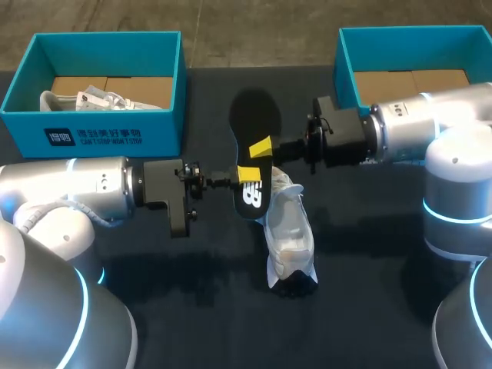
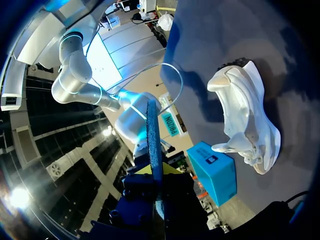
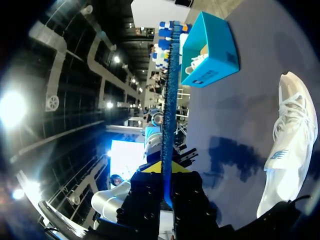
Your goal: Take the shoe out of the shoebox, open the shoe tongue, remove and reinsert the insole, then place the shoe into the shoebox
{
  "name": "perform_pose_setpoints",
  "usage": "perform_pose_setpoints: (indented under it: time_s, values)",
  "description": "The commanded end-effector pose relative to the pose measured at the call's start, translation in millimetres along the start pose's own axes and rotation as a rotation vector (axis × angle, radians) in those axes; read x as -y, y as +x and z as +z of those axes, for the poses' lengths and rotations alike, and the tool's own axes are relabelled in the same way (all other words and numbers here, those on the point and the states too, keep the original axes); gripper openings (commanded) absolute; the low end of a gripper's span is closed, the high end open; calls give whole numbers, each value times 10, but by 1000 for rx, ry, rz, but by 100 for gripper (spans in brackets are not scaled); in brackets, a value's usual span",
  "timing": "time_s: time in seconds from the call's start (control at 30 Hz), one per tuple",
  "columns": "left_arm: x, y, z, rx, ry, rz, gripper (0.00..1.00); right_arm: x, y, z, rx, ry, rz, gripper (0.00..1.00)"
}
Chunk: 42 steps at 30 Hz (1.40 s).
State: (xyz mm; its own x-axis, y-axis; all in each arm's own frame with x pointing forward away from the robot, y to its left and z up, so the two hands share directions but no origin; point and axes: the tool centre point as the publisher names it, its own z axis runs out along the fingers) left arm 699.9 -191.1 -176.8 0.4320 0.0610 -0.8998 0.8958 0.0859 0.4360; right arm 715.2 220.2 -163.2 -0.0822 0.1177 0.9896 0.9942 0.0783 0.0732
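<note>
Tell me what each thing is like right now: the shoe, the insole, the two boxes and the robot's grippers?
insole: pulled out, held up in the air.
left gripper: shut on the insole.
right gripper: shut on the insole.
left shoebox: open, something white inside.
right shoebox: open, brown floor showing.
white shoe: lying on the table, outside both shoeboxes.
</note>
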Motion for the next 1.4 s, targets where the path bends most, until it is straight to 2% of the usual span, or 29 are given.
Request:
perform_pose_setpoints:
  time_s: [0.03, 0.1, 0.13, 0.17, 0.53, 0.83, 0.97, 1.03, 1.4]
  values:
    - [23, 12, 1, 0, -5, -1, 0, 2, 1, 25, 0, 1, 1, 0]
    - [25, 18, -18, 3, -6, -21, 49, 3, 0, 25, -2, 2, 0, 0]
    - [25, 19, -28, 3, -6, -32, 91, 4, 0, 24, -3, 3, 0, 0]
    - [25, 17, -36, 1, -8, -41, 100, 5, 0, 23, -3, 4, -1, 0]
    - [44, -109, -382, -81, 32, -150, 100, 36, -151, 3, 1, 48, -13, 0]
    - [-56, -249, -668, -235, 94, -254, 100, 55, -375, 32, 27, 40, 7, 0]
    - [-165, -383, -819, -273, 75, -216, 100, 54, -401, 40, 17, 43, 8, 0]
    - [-241, -431, -899, -388, 31, -144, 100, 50, -413, 41, 16, 42, 9, 0]
    - [-241, -431, -899, -388, 31, -144, 100, 50, -413, 41, 16, 42, 9, 0]
